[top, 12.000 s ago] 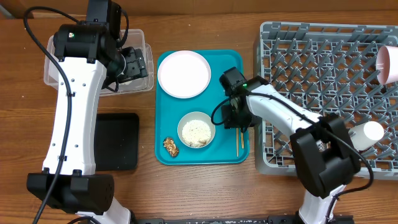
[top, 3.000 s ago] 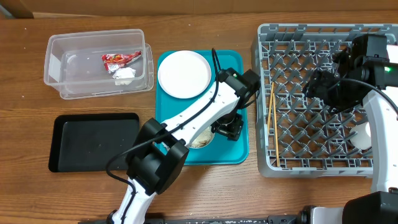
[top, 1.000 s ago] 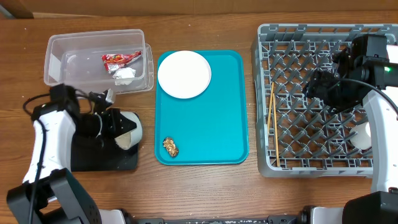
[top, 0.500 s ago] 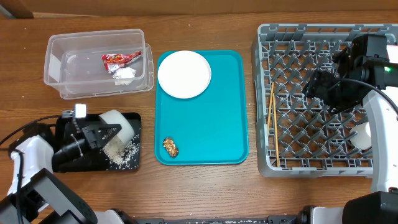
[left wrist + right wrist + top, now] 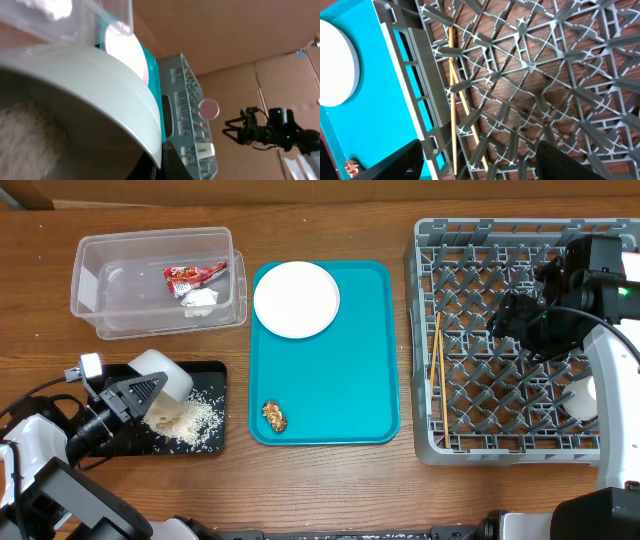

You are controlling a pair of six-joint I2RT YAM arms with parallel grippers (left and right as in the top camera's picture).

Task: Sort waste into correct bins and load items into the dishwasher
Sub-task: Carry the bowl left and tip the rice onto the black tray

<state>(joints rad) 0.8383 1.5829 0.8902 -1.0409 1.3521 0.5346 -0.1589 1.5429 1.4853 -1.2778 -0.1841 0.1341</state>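
My left gripper (image 5: 147, 392) is shut on the rim of a white bowl (image 5: 162, 372), which it holds tipped over the black tray (image 5: 210, 380). Loose rice (image 5: 195, 420) lies scattered on that tray. In the left wrist view the bowl (image 5: 90, 85) fills the left part of the frame, with a dark finger (image 5: 175, 165) pressed to its rim. The clear tub (image 5: 100, 290) holds the red wrapper (image 5: 193, 275) and the tissue (image 5: 201, 301). My right gripper (image 5: 520, 320) hangs open over the grey dish rack (image 5: 520, 240), where the chopsticks (image 5: 436, 360) (image 5: 454, 100) lie.
The teal tray (image 5: 350, 350) carries a white plate (image 5: 296, 299) and a brown food lump (image 5: 274, 415). A white cup (image 5: 580, 402) in the rack shows partly under my right arm. A pink plate (image 5: 209, 107) stands upright in the rack.
The left gripper has carried the tipped bowl leftward across the black tray, and rice has spilled out onto the tray. The right arm has risen and moved sideways.
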